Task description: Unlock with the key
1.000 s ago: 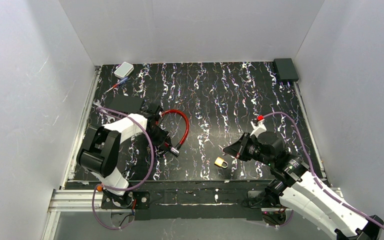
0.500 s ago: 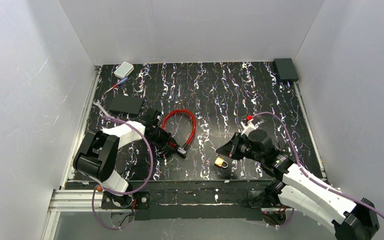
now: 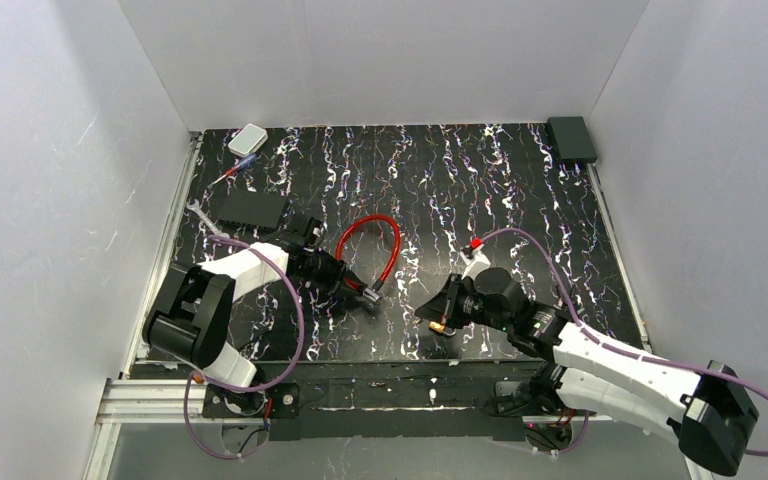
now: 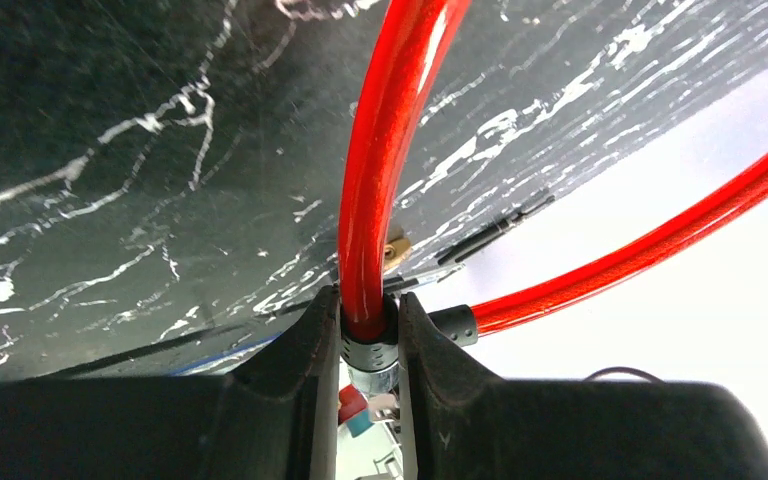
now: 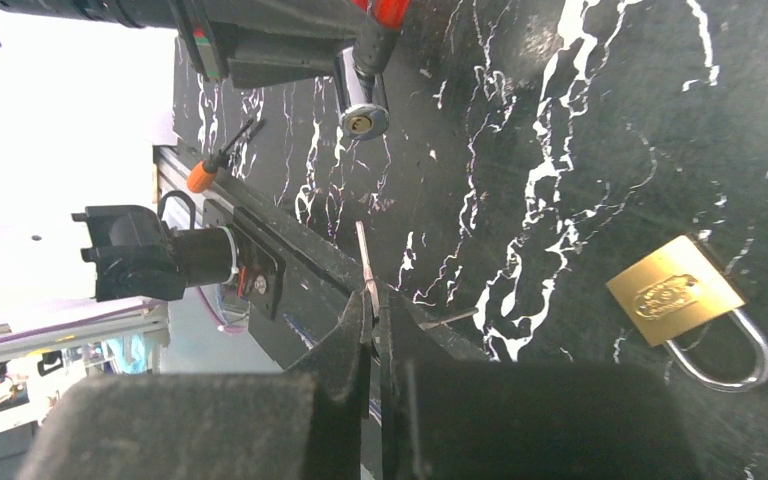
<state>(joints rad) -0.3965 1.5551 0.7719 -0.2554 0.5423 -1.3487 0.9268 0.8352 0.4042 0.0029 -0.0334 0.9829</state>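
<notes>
A red cable lock (image 3: 388, 235) is held looped above the black marbled table (image 3: 520, 200). My left gripper (image 3: 348, 283) is shut on the cable just above its black and silver lock head (image 3: 372, 297); the left wrist view shows the cable (image 4: 380, 170) clamped between the fingers (image 4: 300, 350). My right gripper (image 3: 432, 310) is shut on a thin key (image 5: 363, 262), whose blade points toward the lock head's round keyhole face (image 5: 362, 122), with a gap between them. A brass padlock (image 5: 675, 292) lies on the table beside the right gripper, mostly hidden under it in the top view.
A white box (image 3: 248, 138), a screwdriver (image 3: 235, 170), a black block (image 3: 250, 208) and a wrench (image 3: 200, 210) lie at the far left. A black box (image 3: 571, 138) sits in the far right corner. Grey walls enclose the table.
My left gripper has carried the cable lock's head to the right and up. My right gripper has moved left with the key, past the brass padlock, toward the lock head.
</notes>
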